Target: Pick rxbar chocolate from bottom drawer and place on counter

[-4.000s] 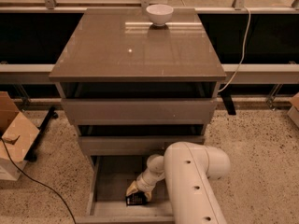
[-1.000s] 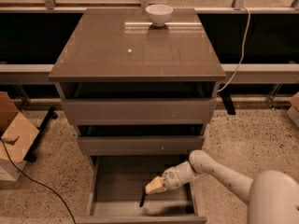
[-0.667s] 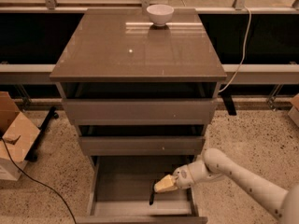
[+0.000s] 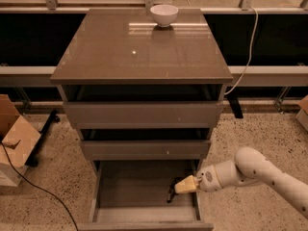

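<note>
The bottom drawer (image 4: 130, 186) is pulled open, with a grey floor. My gripper (image 4: 184, 185), with pale yellow fingers, is over the drawer's right side, close to its right wall. It is shut on the rxbar chocolate (image 4: 171, 193), a small black bar that hangs from the fingertips well above the drawer floor. My white arm (image 4: 255, 170) reaches in from the lower right. The counter (image 4: 144, 52) is the glossy grey-brown top of the cabinet, well above the gripper.
A white bowl (image 4: 163, 14) stands at the back of the counter. The two upper drawers (image 4: 144, 114) stick out slightly above the open one. A cardboard box (image 4: 12, 141) and a black cable (image 4: 38, 189) lie on the floor at left. A white cable (image 4: 248, 57) hangs at right.
My arm has swung out to the right of the cabinet. The gripper has carried the black bar from the drawer's middle toward its right wall and well up.
</note>
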Controlling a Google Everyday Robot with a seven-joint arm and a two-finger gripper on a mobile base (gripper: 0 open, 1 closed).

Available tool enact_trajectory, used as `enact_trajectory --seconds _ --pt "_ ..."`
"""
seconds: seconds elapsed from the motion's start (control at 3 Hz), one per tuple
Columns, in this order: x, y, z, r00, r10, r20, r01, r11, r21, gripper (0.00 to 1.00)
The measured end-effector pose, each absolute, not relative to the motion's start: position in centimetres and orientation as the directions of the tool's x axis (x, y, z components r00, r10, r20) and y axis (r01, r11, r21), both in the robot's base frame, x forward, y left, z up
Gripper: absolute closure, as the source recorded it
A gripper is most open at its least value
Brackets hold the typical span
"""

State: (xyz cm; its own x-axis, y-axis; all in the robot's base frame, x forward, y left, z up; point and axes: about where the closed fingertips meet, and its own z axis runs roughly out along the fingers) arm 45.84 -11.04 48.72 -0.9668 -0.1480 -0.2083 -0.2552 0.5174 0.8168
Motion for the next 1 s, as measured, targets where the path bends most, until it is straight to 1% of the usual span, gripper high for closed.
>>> enact_trajectory --seconds 0.33,1.0 --pt "45.7 -12.6 54.0 -0.95 -0.134 -0.281 -0.305 0.59 0.747 1.0" --pt "46.2 -14.1 66.5 -0.878 -0.117 -0.465 -0.394 0.728 0.561 1.0"
